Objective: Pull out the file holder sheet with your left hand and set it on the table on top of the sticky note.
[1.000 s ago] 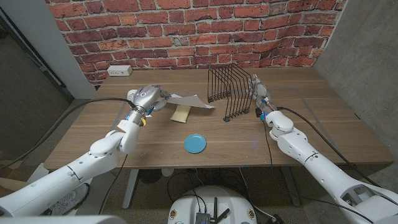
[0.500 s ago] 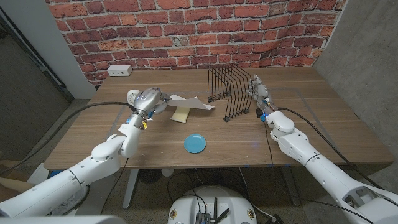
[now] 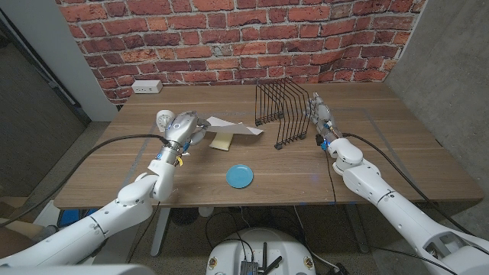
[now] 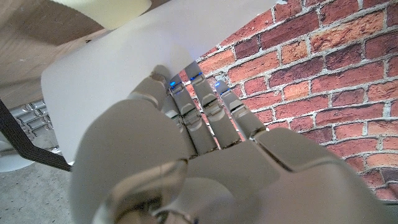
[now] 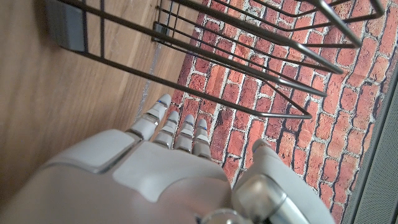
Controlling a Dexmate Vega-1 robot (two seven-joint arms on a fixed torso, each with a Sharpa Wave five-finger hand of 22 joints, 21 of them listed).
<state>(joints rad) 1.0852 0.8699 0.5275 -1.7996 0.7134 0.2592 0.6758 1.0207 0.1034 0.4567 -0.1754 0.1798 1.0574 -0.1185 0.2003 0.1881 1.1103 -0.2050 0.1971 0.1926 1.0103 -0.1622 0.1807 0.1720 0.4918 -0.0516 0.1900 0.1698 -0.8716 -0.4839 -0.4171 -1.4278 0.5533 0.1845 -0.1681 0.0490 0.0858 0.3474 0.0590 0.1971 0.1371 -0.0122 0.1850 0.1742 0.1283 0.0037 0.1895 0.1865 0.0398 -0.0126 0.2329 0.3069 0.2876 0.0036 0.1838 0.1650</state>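
- Holding the sheet (image 3: 229,127) by its left end, the left hand (image 3: 182,124) keeps its fingers (image 4: 186,109) closed on it; the sheet now hangs flatter and lower over the yellow sticky note (image 3: 221,140) than a second ago.
- Right hand (image 3: 318,116) stays beside the black wire file holder (image 3: 283,113), fingers straight and apart, holding nothing.
- Blue disc (image 3: 239,176) lies nearer, unmoved.
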